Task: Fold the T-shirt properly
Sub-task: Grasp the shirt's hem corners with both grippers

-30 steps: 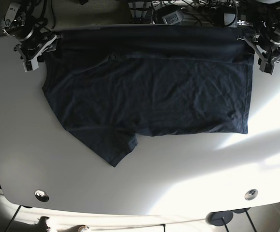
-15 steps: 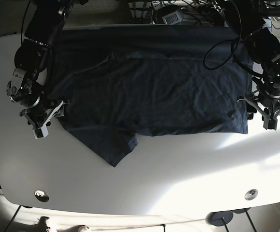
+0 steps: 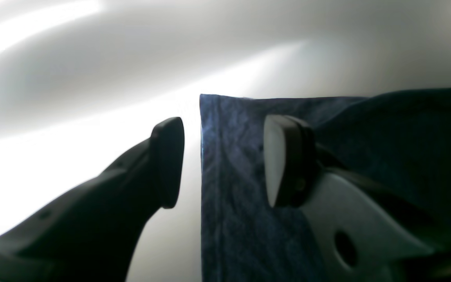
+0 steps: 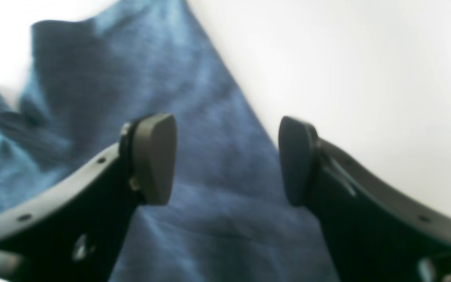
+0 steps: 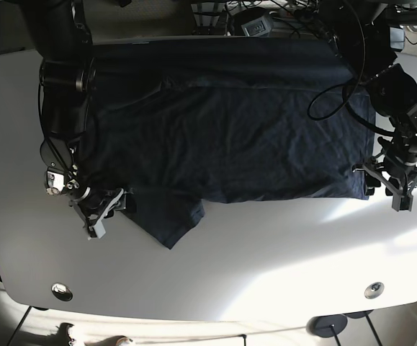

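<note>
A dark navy T-shirt (image 5: pixel 230 137) lies spread on the white table (image 5: pixel 266 259), with a strip folded over along its far edge and one sleeve (image 5: pixel 168 220) pointing toward the near side. My left gripper (image 5: pixel 383 192) is open at the shirt's near right corner. In the left wrist view the gripper (image 3: pixel 223 162) straddles the hem edge (image 3: pixel 210 188), one finger over cloth and one over bare table. My right gripper (image 5: pixel 107 215) is open at the left edge by the sleeve. In the right wrist view it (image 4: pixel 225 158) hovers over blue cloth (image 4: pixel 194 219), holding nothing.
Cables and equipment (image 5: pixel 258 21) crowd the table's far edge. Two round grommets (image 5: pixel 62 291) (image 5: pixel 373 290) sit near the front corners. Bright sunlight falls across the near right part of the table.
Both arms have swept from the shirt's far corners down its sides to the near edge. The right gripper now sits by the sleeve, the left by the near right corner. The shirt has not moved.
</note>
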`<move>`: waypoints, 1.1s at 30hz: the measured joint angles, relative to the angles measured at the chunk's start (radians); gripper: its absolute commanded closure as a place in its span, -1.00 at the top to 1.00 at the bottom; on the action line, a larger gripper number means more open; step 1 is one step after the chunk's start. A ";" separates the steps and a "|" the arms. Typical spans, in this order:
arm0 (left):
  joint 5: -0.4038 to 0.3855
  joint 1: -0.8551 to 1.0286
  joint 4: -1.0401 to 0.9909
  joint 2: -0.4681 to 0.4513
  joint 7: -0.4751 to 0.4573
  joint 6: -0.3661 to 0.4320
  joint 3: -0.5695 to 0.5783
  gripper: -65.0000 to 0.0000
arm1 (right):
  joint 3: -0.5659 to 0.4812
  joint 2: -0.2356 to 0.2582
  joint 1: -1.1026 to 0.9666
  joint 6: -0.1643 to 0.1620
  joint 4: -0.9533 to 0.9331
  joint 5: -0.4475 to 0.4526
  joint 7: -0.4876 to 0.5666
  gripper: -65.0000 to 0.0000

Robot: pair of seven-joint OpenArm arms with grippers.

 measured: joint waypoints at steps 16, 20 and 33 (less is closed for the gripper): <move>0.000 0.015 -0.010 0.000 0.000 0.000 -0.003 -0.06 | 0.008 0.057 -0.113 0.000 0.014 0.038 0.134 0.21; 0.002 -0.056 -0.179 -0.003 0.000 0.098 -0.004 0.18 | 0.006 0.013 -0.117 0.011 0.015 0.051 0.141 0.20; 0.000 -0.212 -0.637 -0.115 -0.269 0.271 0.080 0.43 | 0.006 0.005 -0.122 0.002 0.014 0.051 0.132 -0.92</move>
